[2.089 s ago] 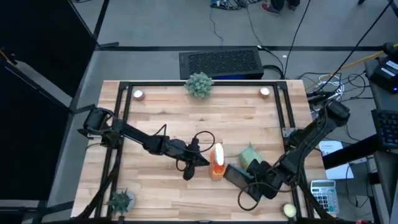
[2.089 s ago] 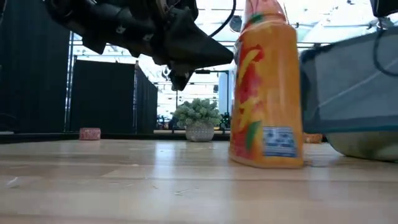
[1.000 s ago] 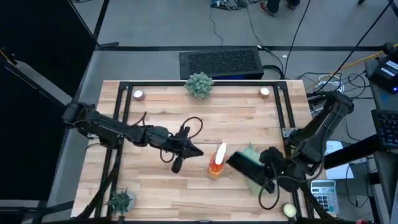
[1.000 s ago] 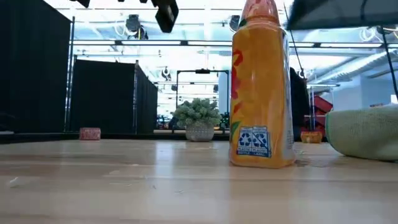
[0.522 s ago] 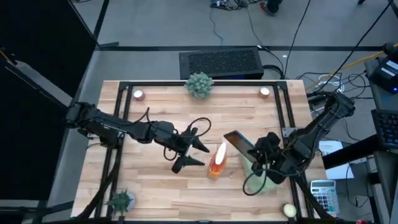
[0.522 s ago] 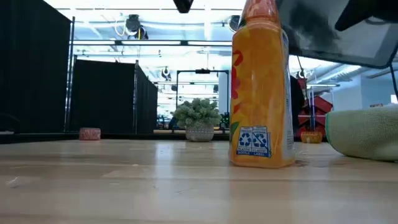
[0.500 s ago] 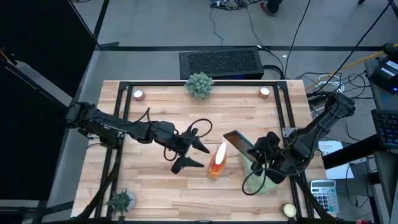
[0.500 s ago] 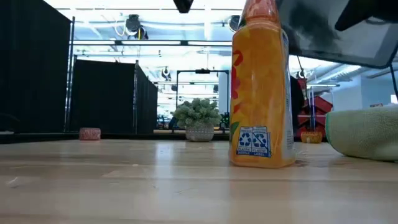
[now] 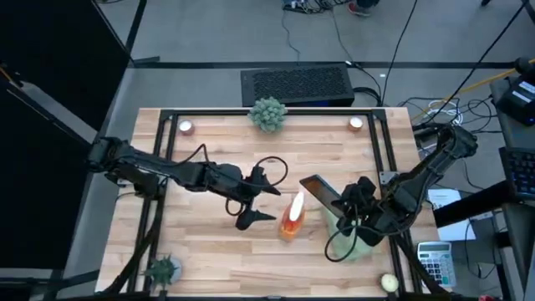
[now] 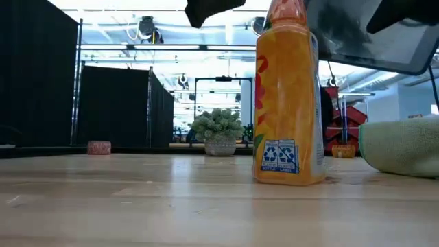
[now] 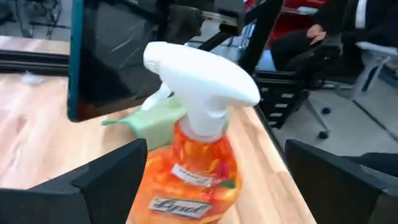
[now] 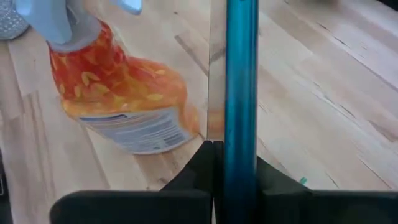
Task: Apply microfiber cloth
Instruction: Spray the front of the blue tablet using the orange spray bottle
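Observation:
The pale green microfiber cloth (image 9: 349, 241) lies bunched on the table at the right, partly under my right arm; it also shows in the low view (image 10: 403, 147). My right gripper (image 9: 345, 201) is shut on a black phone (image 9: 319, 192) with a teal rim, raised above the cloth's far left part. An orange spray bottle (image 9: 292, 216) with a white trigger head (image 11: 199, 74) stands upright left of the cloth. My left gripper (image 9: 269, 203) is open just left of the bottle, short of it. My right gripper pinches the phone between its two fingers, one on each flat face, at the end (image 12: 240, 163) nearest the wrist. The fingers come from the table's right, slanting. The phone is lifted clear and tilted, its teal edge (image 12: 241, 68) toward the wrist camera.
Spiky green plants stand at the far edge (image 9: 267, 113) and the near left corner (image 9: 163, 269). Small candles (image 9: 185, 126) (image 9: 356, 124) sit at the far corners, a yellow ball (image 9: 389, 283) near right. Black frame rails (image 9: 164, 167) border the table.
My left gripper has opened wide and gone up and a little back from the bottle. My right gripper has raised the phone off the cloth, tipped it up and carried it toward the far edge, then held still.

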`<state>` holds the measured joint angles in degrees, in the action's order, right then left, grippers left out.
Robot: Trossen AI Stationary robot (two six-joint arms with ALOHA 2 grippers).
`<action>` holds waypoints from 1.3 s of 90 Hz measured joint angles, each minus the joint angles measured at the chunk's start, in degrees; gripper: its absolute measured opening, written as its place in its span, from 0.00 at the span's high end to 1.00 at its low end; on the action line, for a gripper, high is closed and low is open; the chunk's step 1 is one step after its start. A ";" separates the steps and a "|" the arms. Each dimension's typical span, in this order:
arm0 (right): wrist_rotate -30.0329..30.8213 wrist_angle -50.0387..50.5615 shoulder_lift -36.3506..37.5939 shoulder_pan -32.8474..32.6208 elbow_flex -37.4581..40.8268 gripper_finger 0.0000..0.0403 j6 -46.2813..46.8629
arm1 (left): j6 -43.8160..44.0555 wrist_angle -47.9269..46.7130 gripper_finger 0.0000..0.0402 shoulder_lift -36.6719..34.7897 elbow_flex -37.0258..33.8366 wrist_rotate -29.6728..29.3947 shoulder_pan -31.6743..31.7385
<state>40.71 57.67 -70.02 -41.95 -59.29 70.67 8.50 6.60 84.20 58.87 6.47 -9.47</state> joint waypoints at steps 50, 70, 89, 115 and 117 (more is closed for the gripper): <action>-0.20 -0.20 0.00 0.31 0.04 0.98 0.52 | 4.74 7.95 0.07 0.04 -4.80 -0.73 0.20; -0.20 -0.15 0.02 0.31 0.05 0.98 0.03 | 8.72 6.13 0.01 0.03 -4.10 -2.05 0.56; -0.24 -0.13 0.02 0.31 0.05 0.98 0.00 | 8.21 6.56 0.02 0.01 -4.08 -2.17 0.59; -0.28 -0.15 0.02 0.31 0.05 0.98 0.00 | 5.58 6.33 0.01 0.00 -4.08 -2.11 0.32; -0.28 -0.15 0.02 0.31 0.05 0.98 0.00 | 5.60 6.34 0.00 0.00 -4.08 -2.11 0.25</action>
<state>40.42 57.52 -70.00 -41.65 -59.24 70.67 14.10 12.94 84.20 54.78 4.36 -9.22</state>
